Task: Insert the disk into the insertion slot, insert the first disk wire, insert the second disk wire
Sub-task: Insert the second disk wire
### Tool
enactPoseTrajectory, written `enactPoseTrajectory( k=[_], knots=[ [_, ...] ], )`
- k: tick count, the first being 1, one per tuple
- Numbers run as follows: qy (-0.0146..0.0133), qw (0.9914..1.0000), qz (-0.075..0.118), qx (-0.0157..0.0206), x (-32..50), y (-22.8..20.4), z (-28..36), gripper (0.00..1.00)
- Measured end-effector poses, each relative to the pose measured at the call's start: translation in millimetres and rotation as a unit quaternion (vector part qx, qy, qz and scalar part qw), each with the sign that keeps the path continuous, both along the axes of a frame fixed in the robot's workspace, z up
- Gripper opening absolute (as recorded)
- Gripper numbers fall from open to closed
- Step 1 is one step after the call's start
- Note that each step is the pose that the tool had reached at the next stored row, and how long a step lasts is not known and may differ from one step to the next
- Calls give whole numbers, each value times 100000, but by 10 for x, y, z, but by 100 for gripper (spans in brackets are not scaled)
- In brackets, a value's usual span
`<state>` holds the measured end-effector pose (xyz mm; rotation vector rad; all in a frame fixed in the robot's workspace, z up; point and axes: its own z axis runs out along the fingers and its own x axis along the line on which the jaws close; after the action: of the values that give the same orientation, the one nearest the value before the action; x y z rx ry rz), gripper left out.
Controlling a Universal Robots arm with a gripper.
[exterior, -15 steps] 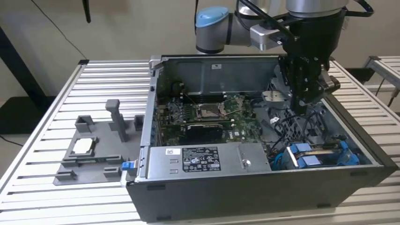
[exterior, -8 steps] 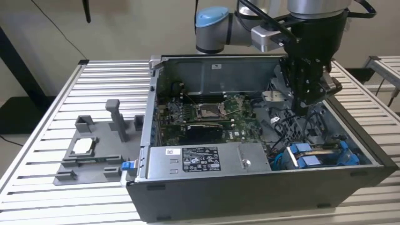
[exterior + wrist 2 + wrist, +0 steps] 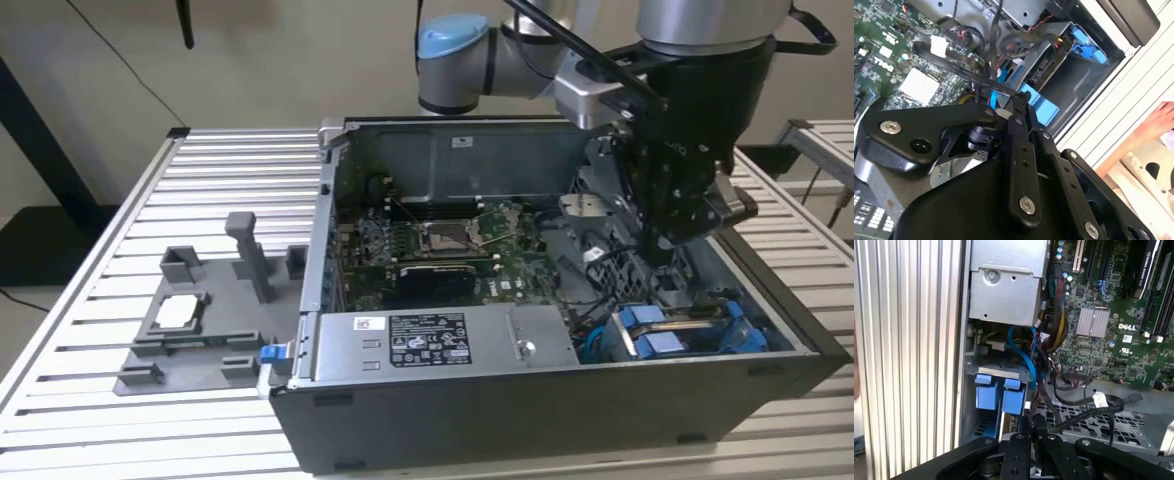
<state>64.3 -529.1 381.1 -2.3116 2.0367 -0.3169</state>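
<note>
Gripper (image 3: 1021,100) apparently clenched on a thin black wire (image 3: 954,62), limp and best held at its stiff plug, above the seated disk (image 3: 681,330).

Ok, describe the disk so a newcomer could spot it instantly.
Start at the open computer case on the slatted table. Go to its near corner at the exterior view's right, beside the grey labelled box. The disk sits there, marked by bright blue end tabs.
</note>
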Motion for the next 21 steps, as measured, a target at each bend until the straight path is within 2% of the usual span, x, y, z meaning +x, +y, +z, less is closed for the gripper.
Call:
enactPoseTrajectory(
  k=[9, 11, 13, 14, 16, 18, 20, 21],
  knots=[
    [596, 99998, -3, 2, 51, -205, -4, 16],
    [717, 99997, -17, 1, 56, -226, -5, 16],
    [725, 99997, -29, 18, 56, -226, -6, 16],
    [729, 99997, -27, 334, 56, -227, -7, 16],
    [724, 99986, -18, 1497, 57, -227, -9, 16],
    [725, 99956, -7, 2880, 57, -227, -11, 16],
    [727, 99889, 8, 4646, 57, -226, -13, 16],
    [739, 99861, 12, 5219, 62, -229, -15, 16]
  ],
)
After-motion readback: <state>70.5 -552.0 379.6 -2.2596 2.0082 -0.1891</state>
